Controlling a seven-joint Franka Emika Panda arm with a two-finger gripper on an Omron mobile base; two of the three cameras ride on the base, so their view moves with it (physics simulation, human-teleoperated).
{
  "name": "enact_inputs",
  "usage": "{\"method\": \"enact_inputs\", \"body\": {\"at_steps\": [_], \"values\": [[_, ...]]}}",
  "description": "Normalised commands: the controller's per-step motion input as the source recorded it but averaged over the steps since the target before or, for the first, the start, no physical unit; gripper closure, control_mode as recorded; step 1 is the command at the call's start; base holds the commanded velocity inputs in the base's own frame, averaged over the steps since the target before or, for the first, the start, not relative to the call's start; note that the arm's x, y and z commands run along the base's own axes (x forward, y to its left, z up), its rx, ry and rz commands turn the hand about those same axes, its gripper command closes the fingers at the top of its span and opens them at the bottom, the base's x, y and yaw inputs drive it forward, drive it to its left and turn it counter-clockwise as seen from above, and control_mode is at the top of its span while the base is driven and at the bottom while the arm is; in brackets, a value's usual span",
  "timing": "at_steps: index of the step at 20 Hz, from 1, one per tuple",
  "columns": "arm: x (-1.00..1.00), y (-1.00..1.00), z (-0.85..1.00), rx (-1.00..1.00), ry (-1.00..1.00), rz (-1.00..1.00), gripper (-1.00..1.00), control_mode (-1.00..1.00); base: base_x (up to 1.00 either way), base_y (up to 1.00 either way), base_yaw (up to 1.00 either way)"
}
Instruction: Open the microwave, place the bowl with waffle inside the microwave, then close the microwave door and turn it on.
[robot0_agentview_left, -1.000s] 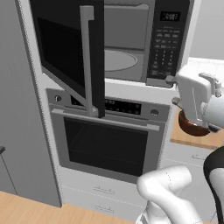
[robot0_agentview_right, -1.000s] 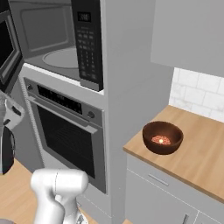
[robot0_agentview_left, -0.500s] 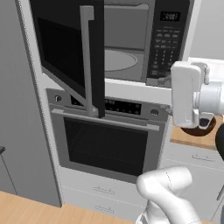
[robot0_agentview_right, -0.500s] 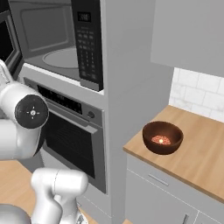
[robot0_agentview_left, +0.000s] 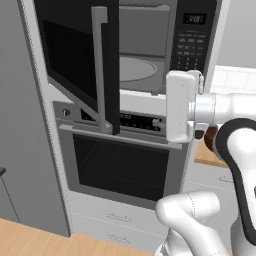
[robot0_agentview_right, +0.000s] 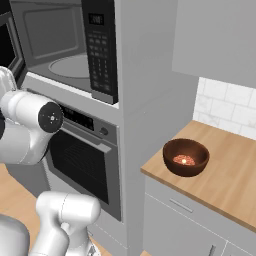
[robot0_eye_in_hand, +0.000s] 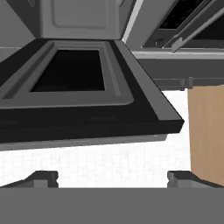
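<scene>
I see the microwave (robot0_agentview_left: 150, 45) standing open, its microwave door (robot0_agentview_left: 80, 60) swung out to the left of the cavity with the grey bar handle (robot0_agentview_left: 100, 70) facing my left base camera. The glass turntable (robot0_agentview_left: 135, 69) inside the cavity is bare. Below the microwave sits the oven (robot0_agentview_left: 120, 165), shut.

The bowl (robot0_agentview_right: 186, 157) rests on the wooden counter (robot0_agentview_right: 220, 175) well to the right of the microwave, past the tall cabinet side, and a small orange-tan spot at its bottom is the waffle (robot0_agentview_right: 183, 160); I can make out little more of it than colour. From the left base camera the bowl is almost wholly hidden behind my arm.

In the hand camera the gripper (robot0_eye_in_hand: 113, 179) shows two dark fingertips (robot0_eye_in_hand: 43, 178) set wide apart with nothing between them, so it is spread and unloaded. That camera is rolled, showing the door's grey inner frame and dark window at an angle just ahead of the tips.
</scene>
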Motion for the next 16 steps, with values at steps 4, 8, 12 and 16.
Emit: {"method": "enact_inputs", "body": {"at_steps": [4, 8, 12, 16], "values": [[0.56, -0.08, 0.0, 0.21, -0.03, 0.09, -1.0, -1.0, 0.0, 0.0, 0.0], [0.54, -0.06, -0.03, 0.1, -0.01, 0.06, -1.0, -1.0, 0.0, 0.0, 0.0], [0.52, 0.02, -0.09, 0.0, 0.0, 0.06, -1.0, -1.0, 0.0, 0.0, 0.0], [0.31, 0.15, -0.04, 0.0, 0.0, 0.04, -1.0, -1.0, 0.0, 0.0, 0.0]]}}
